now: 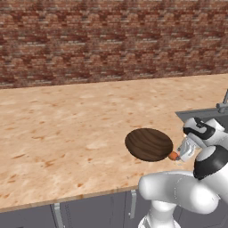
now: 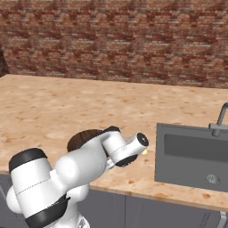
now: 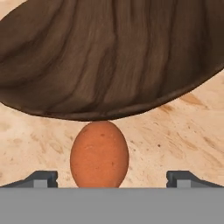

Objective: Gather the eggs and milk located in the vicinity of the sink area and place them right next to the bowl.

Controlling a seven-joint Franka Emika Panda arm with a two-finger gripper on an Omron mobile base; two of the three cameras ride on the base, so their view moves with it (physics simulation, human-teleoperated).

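**Orange-brown egg on the counter beside the bowl, pincer spread wide around it**

At the left of the left base view lies the long run of pale wood-grain counter (image 1: 67, 124), with the red brick wall (image 1: 111, 40) behind it and grey cabinet fronts (image 1: 89, 209) below its front edge. Further right sits the bowl (image 1: 148, 144), round, shallow and dark brown, near the counter's front edge. Just to its right the orange-brown egg (image 1: 173, 155) lies on the counter, right at the bowl's rim. The gripper (image 1: 178, 156) comes in low from the right, at the egg. Beyond it, at the right edge, a corner of the sink (image 1: 200, 114) shows, with part of the grey tap (image 1: 224, 103).

In the right base view the arm covers most of the bowl (image 2: 80, 138), whose dark rim shows to the left of the wrist. To the right of the hand a small pale yellowish egg (image 2: 144, 151) peeps out on the counter. Further right is the dark grey sink (image 2: 191, 156), with its round drain (image 2: 213, 179) and curved tap (image 2: 219, 120).

In the hand view the left fingertip (image 3: 41, 178) stands well apart from the egg (image 3: 99, 154), which rests in the middle between the two tips, its far end at the bowl's (image 3: 109, 57) underside; the right fingertip (image 3: 183, 178) is equally clear of it. The jaws are wide apart and grip nothing.
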